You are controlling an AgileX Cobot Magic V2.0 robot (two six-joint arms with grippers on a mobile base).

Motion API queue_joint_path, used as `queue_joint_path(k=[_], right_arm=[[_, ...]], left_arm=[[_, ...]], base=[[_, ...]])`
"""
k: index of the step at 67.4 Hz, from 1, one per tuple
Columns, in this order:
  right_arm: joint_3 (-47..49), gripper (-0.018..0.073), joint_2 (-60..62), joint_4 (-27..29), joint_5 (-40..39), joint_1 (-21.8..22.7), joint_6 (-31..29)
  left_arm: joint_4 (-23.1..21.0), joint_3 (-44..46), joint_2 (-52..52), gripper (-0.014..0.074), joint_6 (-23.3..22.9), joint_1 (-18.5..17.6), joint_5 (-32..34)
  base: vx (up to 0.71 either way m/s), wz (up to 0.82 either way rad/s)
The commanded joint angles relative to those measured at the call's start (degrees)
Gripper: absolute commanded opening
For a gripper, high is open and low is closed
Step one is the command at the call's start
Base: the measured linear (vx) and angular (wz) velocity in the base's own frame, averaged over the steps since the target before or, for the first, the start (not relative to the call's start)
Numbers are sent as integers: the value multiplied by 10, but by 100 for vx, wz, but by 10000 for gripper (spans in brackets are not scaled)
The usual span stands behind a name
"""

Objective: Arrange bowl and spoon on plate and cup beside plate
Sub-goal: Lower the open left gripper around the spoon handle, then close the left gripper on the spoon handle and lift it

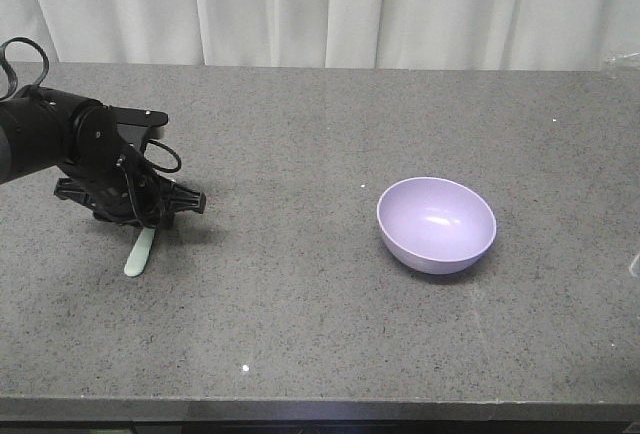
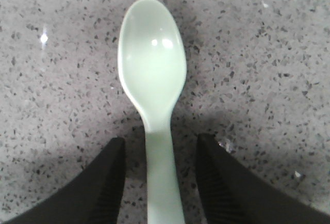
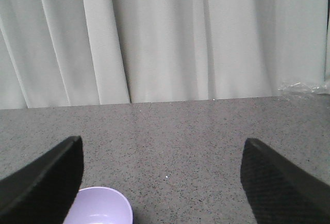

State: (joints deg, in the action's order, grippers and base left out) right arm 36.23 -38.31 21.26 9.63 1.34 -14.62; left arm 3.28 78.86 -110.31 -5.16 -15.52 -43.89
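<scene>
The mint-green spoon (image 1: 139,253) lies flat on the grey speckled table at the left. In the left wrist view the spoon (image 2: 152,64) points its bowl end away, and its handle runs between my fingers. My left gripper (image 2: 161,146) is low over that handle and open, with a gap of table showing on each side of it. In the front view the left gripper (image 1: 160,216) covers the bowl end. The lavender bowl (image 1: 436,224) stands upright, right of centre. My right gripper (image 3: 161,144) is open wide above the table, with the bowl (image 3: 100,208) below its left finger. Plate and cup are out of view.
White curtains hang behind the table's far edge (image 1: 320,66). Crinkled clear plastic (image 3: 305,87) lies at the far right corner. A small pale object (image 1: 635,265) is cut off by the frame's right edge. The table's front edge (image 1: 320,409) runs along the bottom.
</scene>
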Motion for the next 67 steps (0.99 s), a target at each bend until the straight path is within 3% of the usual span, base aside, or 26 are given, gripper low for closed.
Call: queue_joint_path(k=[1,22,42,67], right_arm=[[18,592,-4,3,-43,-2,-5],[18,592,-4,3,-43,-2,-4],[18,592,-4,3,-43,-2,-4],[18,592,-4,3,-43,-2,-3]], left_arm=[[-20,-2,-8,254,-5,-3,-22],[-4,-2,-26,-8,-5,-3,-54],[-3,-2,-12,-7,10,-3,-59],[-3,-2,107,-7,10,-2,-31]], base=[[0,0],[0,0],[0,0],[0,0]])
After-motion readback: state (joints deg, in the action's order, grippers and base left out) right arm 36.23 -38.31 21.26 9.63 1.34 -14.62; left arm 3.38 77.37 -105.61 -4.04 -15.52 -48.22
